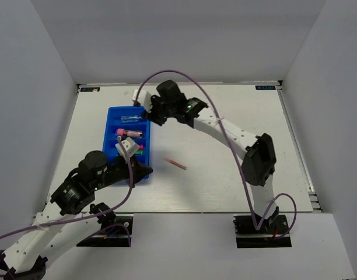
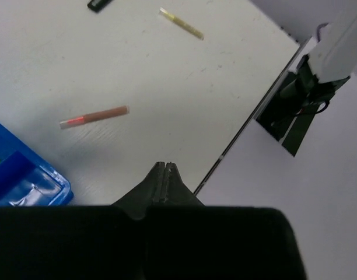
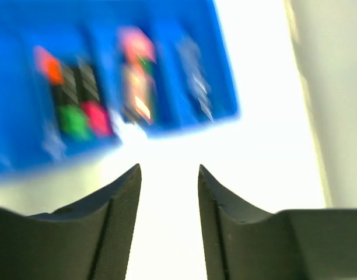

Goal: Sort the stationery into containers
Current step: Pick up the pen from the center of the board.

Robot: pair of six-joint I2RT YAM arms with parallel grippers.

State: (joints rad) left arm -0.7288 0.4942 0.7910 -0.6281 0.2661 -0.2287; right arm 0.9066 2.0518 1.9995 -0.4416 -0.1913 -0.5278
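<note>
The blue tray (image 1: 112,123) lies left of the table's middle. It holds a clear-blue tube (image 1: 130,119), a pink-orange tube (image 1: 132,133) and highlighters (image 1: 135,149) in separate compartments. A thin pink stick (image 1: 175,164) lies loose on the table right of the tray, and it also shows in the left wrist view (image 2: 94,116). A pale-yellow stick (image 2: 181,23) lies farther off. My left gripper (image 1: 144,171) is shut and empty by the tray's near right corner (image 2: 27,181). My right gripper (image 3: 168,169) is open and empty above the table by the tray's far right corner (image 1: 148,112).
The right arm's elbow (image 1: 259,158) hangs over the table's right half and hides the pale-yellow stick from above. The right wrist view is blurred; the tray (image 3: 225,108) fills its top. The table's near edge (image 2: 242,128) and the right arm's base (image 2: 307,87) show right of my left gripper.
</note>
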